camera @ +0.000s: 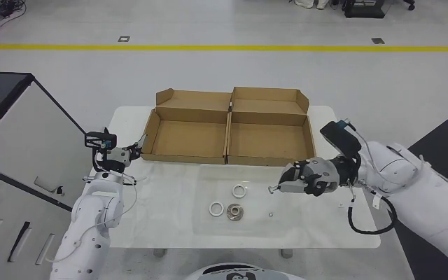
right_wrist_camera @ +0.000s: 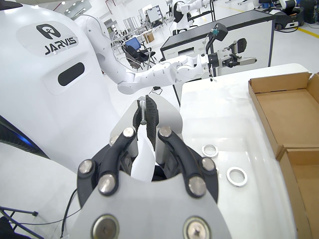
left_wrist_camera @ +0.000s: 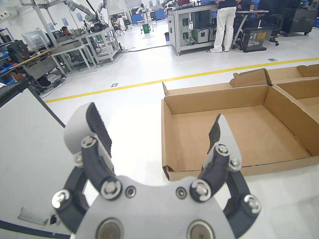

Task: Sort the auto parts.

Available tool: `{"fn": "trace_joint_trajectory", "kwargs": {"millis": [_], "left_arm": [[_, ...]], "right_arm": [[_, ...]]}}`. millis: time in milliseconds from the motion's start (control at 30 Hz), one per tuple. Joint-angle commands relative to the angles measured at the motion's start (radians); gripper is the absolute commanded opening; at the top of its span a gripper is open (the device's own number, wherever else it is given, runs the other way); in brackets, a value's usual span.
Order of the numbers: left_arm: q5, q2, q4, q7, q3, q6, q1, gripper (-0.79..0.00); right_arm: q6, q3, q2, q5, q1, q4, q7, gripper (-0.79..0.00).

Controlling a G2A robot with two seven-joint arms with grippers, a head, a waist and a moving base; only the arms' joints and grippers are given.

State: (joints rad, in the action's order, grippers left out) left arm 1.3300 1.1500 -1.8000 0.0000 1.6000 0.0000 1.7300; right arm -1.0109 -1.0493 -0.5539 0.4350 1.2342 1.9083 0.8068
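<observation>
A threaded bolt (right_wrist_camera: 142,112) sits pinched between the ribbed pads of the right gripper (right_wrist_camera: 144,101). Its jaws are drawn in to the width of the shank, and the bolt lies along the pads with its end at the fingertips. In the top view this gripper hangs above the white table (camera: 168,217), in front of the right cardboard box (camera: 269,140) and to the right of the loose parts. Those parts lie on the table in front of the seam where the two boxes meet. A metal ring (camera: 239,190) is nearest the boxes and a second ring (camera: 216,208) lies nearer the robot and further left. A flanged round part (camera: 234,211) is just beside that second ring, and a tiny piece (camera: 271,214), too small to identify, lies apart to the right. The left box (camera: 185,138) stands touching the right one, both open with their lids folded back. The left gripper (left_wrist_camera: 157,123) is by the table's left edge, just beside the left box's outer wall, with its jaws spread wide and nothing between the pads. The right wrist view makes the bolt's thread plain, where the top view gives a pale speck at the fingertips. It also shows the two rings on the table beyond its own fingers and, farther off, the left arm with its fingers apart. The top view lays out the flanged part and the tiny piece in relation to the rings, and the left wrist view looks along the left box's brown floor.
</observation>
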Motion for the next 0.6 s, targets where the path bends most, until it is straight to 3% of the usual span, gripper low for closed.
{"fn": "trace_joint_trajectory", "kwargs": {"millis": [0,167,567], "left_arm": [[0.000,0.000,0.000,0.000,0.000,0.000,0.000,0.000],[0.000,0.000,0.000,0.000,0.000,0.000,0.000,0.000],[0.000,0.000,0.000,0.000,0.000,0.000,0.000,0.000]], "right_arm": [[0.016,0.001,-0.004,0.000,0.003,0.017,-0.026,-0.785],[-0.001,0.042,-0.021,0.168,0.008,0.053,-0.057,-0.785],[0.097,0.145,-0.061,0.566,-0.132,0.061,0.100,-0.785]]}}
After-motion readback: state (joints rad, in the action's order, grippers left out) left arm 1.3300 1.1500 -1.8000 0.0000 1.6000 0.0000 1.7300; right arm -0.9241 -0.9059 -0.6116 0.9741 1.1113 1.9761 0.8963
